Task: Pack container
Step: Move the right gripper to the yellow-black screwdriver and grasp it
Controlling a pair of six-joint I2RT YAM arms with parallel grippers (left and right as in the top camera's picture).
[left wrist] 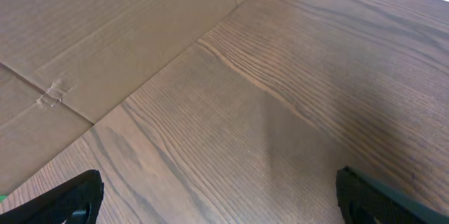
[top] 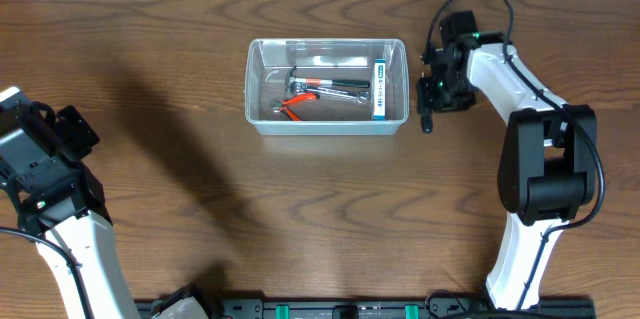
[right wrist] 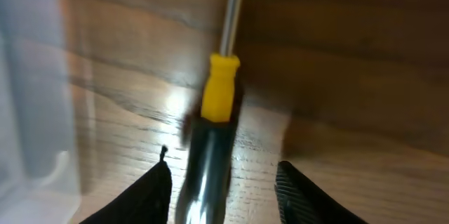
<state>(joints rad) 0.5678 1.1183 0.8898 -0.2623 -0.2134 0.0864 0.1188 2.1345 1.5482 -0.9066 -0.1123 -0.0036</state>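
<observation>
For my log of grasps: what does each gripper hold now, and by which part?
Left gripper: nothing. Right gripper: the handle of a screwdriver lies between its fingers, but whether they clamp it cannot be told.

Near left: left arm (top: 62,214) stood folded, left gripper (left wrist: 217,187) spread wide. Far right: right arm (top: 522,89) bent leftward, right gripper (right wrist: 224,182) angled down, fingers parted.

The wood-grain table (top: 150,79) bears the clear container (top: 251,87) toward its far side.

Overhead sharp, evenly lit; soft shadow on bench (top: 170,159) toward 8 o'clock. Right wrist blurred; glare toward 9 o'clock.
</observation>
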